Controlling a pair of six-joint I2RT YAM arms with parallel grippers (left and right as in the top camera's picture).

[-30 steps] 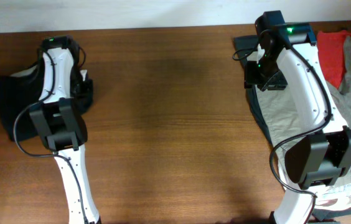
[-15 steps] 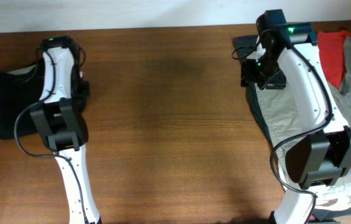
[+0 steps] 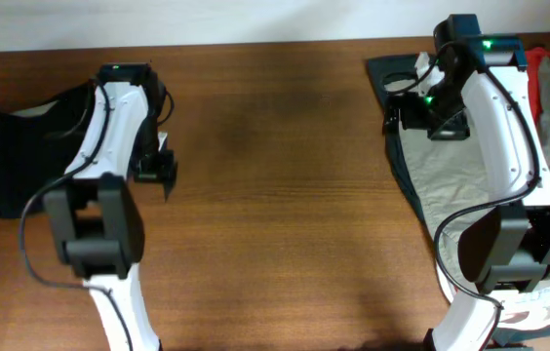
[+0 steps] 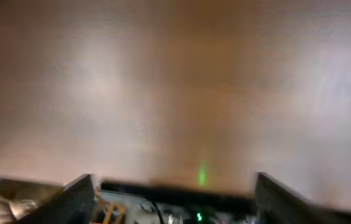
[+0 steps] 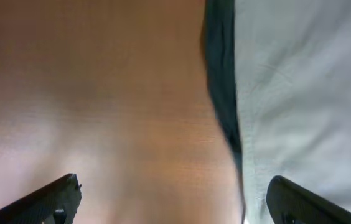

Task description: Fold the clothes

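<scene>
Shorts are judged folded on the table, a grey garment is yet to be folded, and the left pincer and right pincer are held wide open, empty.

Warm even light; both wrist views motion-blurred.

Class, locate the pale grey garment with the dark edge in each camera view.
Overhead: the pale grey garment lies on the right side, reaching down from the top.
Left wrist: not in it.
Right wrist: it fills the right half, dark edge toward the middle.
Shared landmark: the brown wooden table.
</scene>
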